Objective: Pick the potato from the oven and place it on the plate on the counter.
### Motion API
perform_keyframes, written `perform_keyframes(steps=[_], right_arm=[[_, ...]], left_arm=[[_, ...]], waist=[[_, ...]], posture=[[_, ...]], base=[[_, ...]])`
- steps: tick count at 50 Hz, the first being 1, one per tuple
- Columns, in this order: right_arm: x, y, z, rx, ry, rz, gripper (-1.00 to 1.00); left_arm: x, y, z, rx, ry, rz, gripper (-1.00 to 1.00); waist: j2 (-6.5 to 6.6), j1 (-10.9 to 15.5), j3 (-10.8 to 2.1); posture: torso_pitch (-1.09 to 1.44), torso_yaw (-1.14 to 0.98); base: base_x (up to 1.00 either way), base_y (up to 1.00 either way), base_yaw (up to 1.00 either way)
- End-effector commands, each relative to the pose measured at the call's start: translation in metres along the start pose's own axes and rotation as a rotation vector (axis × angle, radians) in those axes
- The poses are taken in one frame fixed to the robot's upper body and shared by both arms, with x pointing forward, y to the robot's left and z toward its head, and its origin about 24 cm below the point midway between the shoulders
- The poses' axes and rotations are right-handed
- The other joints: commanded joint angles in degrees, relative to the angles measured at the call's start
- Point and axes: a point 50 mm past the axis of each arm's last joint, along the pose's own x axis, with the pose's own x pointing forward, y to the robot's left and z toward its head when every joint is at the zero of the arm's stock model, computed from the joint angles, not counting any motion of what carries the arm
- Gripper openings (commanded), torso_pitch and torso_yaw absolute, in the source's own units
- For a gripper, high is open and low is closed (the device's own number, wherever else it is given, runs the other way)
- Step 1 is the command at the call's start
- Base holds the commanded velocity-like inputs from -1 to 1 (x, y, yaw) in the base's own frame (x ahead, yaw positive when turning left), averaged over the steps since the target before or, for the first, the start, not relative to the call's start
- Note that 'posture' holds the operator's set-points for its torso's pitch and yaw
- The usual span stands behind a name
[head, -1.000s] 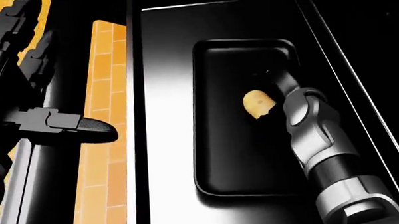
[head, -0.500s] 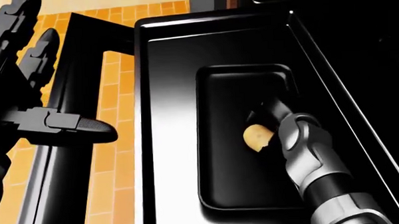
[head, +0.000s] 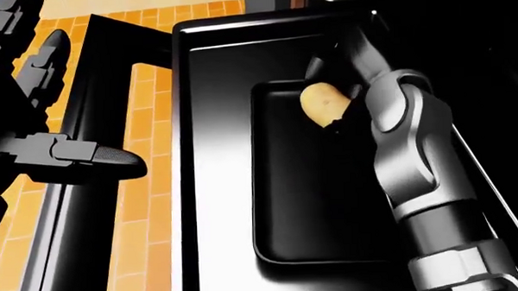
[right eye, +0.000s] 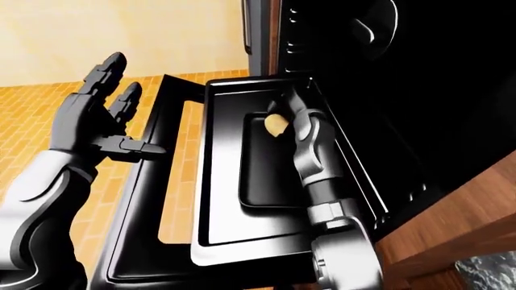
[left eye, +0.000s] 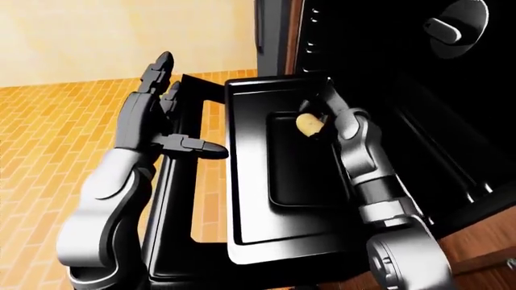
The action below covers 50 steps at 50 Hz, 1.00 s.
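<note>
Lifted since a moment ago, the potato point(head: 324, 103) is sitting gripped in the right hand point(head: 348, 84) above the tray point(head: 278, 203). Only the eye views are showing the left hand point(left eye: 153, 115) whole, fingers spread beside the oven door point(left eye: 173, 199)

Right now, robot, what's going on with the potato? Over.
Right robot hand shut on potato, above the tray. Left robot hand open, free. Plate not in view.
</note>
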Motion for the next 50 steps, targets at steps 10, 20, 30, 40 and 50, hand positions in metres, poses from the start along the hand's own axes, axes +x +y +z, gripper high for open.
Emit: perform_keyframes(steps=[10, 20, 30, 40, 50], right_arm=[[-0.028, -0.045, 0.043, 0.034, -0.167, -0.133, -1.00], [-0.036, -0.053, 0.051, 0.042, -0.204, -0.151, -1.00], [-0.041, -0.061, 0.060, 0.036, -0.233, -0.168, -1.00], [-0.048, -0.072, 0.065, 0.040, -0.247, -0.193, -1.00], [-0.054, -0.082, 0.065, 0.070, -0.257, -0.224, -1.00]], left_arm=[[-0.002, 0.001, 0.019, 0.023, -0.086, 0.008, 1.00], [-0.002, 0.002, 0.019, 0.020, -0.086, 0.013, 1.00], [-0.003, 0.004, 0.026, 0.016, -0.098, 0.014, 1.00], [-0.003, 0.003, 0.027, 0.015, -0.100, 0.013, 1.00], [-0.004, 0.003, 0.024, 0.013, -0.096, 0.014, 1.00]], waist=[[0.05, -0.32, -1.76], [-0.01, -0.52, -1.81], [-0.83, -3.16, -0.90], [4.25, -3.26, -1.25], [3.45, -2.43, -2.88]], posture=[[1.41, 0.00], [1.40, 0.00], [1.40, 0.00], [1.40, 0.00], [1.40, 0.00]], base=[[0.00, 0.00, 0.00], [0.00, 0.00, 0.00], [-0.10, 0.31, 0.00], [-0.34, 0.42, 0.00], [-0.41, 0.05, 0.00]])
